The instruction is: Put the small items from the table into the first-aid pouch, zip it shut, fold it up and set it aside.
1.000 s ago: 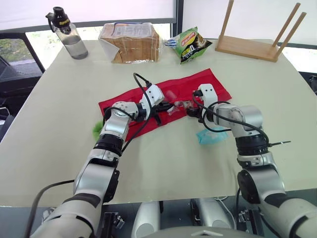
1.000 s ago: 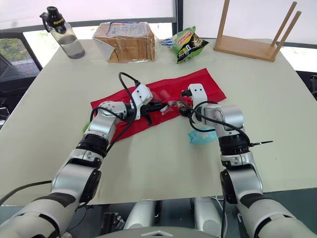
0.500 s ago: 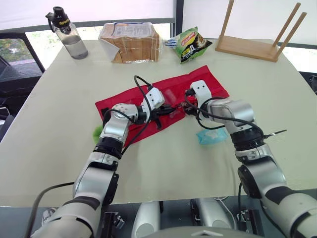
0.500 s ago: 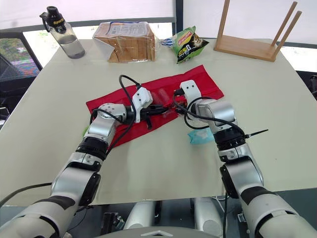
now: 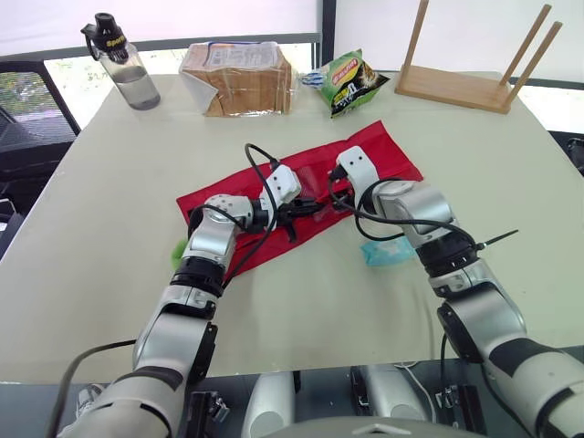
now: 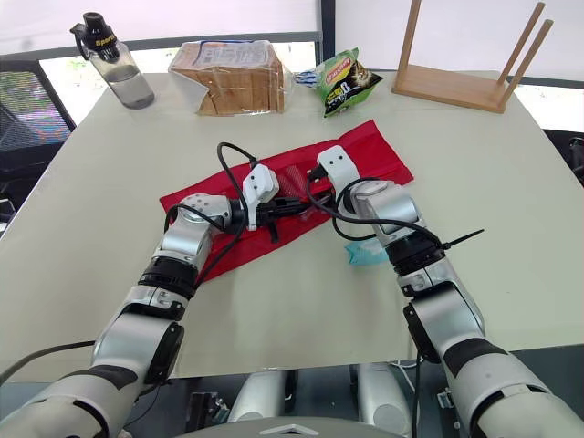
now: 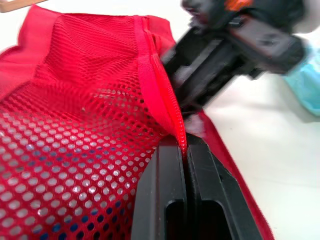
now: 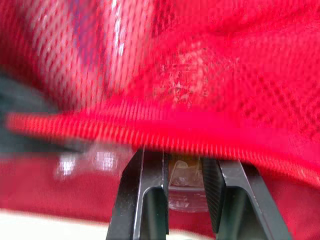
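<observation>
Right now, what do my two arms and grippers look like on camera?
The left arm and right arm are silver-grey jointed segments with dark bands. Each wrist carries a white housing with looping black cables. The left gripper and right gripper each have two flat black fingers.

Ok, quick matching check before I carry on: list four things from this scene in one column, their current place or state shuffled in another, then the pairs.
1. left hand
2. right hand
3. teal packet
4. water bottle

A. on the table near the pouch, not yet inside
B. shut on a small clear item at the pouch's mesh
C. far left corner of the table
D. shut on the pouch's red edge

Pairs: 1-D, 2-B, 3-A, 4-C
</observation>
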